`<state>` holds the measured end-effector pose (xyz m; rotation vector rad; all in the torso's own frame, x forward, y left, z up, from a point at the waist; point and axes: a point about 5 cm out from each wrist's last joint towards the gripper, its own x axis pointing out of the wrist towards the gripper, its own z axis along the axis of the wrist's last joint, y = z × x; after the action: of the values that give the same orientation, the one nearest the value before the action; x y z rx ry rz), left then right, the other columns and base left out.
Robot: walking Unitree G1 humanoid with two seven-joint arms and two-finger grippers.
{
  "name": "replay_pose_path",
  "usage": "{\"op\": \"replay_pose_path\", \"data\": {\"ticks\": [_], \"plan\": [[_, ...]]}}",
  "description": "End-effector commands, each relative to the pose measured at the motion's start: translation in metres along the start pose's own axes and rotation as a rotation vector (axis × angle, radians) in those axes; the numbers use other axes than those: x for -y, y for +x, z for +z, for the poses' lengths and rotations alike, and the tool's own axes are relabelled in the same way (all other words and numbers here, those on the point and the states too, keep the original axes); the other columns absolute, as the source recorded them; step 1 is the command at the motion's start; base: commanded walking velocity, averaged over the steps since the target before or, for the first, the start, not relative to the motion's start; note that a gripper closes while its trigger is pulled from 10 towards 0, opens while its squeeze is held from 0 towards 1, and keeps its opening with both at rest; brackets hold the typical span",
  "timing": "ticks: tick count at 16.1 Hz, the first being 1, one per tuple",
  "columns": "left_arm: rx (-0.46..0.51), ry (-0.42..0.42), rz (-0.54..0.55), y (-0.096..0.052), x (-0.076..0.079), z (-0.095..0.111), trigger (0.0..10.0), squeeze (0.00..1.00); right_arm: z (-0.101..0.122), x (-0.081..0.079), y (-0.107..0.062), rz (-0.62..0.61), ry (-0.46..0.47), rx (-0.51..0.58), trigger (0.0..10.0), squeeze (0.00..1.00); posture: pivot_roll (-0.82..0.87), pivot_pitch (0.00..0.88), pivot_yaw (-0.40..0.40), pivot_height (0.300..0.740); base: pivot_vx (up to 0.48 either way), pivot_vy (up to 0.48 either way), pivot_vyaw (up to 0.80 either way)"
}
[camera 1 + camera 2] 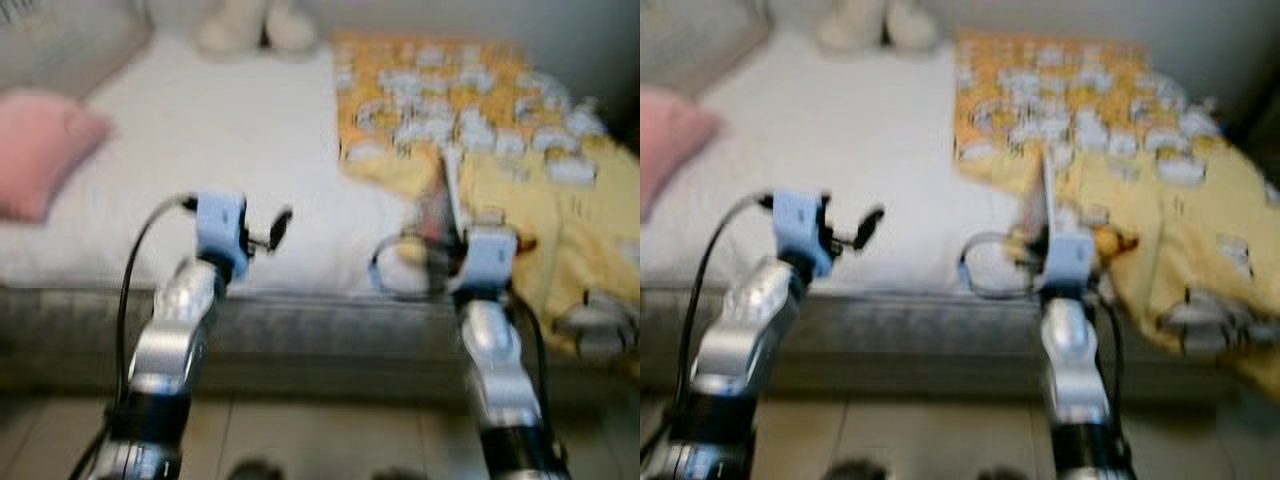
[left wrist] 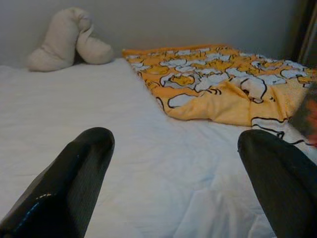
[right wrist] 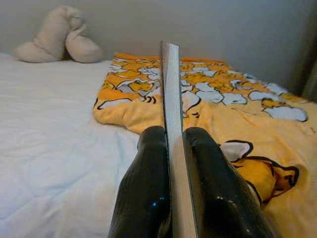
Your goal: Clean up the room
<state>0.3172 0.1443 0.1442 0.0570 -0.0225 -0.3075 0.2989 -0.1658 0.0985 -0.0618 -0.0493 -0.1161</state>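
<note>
Pinching a thin, stiff book point(image 3: 171, 124) edge-on, my right gripper point(image 3: 173, 144) holds it low; left gripper point(image 2: 173, 158) gapes empty over the bed point(image 2: 74, 114).

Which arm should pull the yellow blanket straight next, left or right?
Left, probably. The left gripper is open and free over the white sheet, near the yellow blanket. The right gripper is shut on a thin flat object, so it would first have to put that down.

Both eye views are motion-blurred; the pink pillow point(image 1: 40, 150) is cut off, the blanket point(image 1: 470, 110) pattern perhaps cartoon ducks.
</note>
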Motion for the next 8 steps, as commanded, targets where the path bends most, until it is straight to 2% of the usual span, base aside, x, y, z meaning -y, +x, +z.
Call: {"op": "replay_pose_path", "data": {"ticks": [1, 5, 8], "plan": [[0.003, 0.017, 0.026, 0.0009, -0.0053, 0.0023, 10.0, 0.0, 0.0161, -0.0095, 0.0055, 0.03, 0.028, 0.077, 0.0, 0.02, 0.02, 0.0, -0.002, 0.723, 0.0, 0.48, 0.0], [0.0, -0.044, 0.117, 0.0011, -0.0046, -0.0008, 10.0, 0.0, 0.0184, -0.0125, 0.0102, 0.08, 0.04, 0.081, 0.0, 0.02, 0.02, 0.0, -0.003, 0.723, 0.0, 0.48, 0.0], [-0.002, -0.051, 0.157, -0.0028, -0.0025, -0.0031, 10.0, 0.0, 0.0153, -0.0157, 0.0113, 0.111, 0.046, 0.062, 0.0, 0.02, 0.03, 0.0, -0.012, 0.723, 0.0, 0.48, 0.0]]}}
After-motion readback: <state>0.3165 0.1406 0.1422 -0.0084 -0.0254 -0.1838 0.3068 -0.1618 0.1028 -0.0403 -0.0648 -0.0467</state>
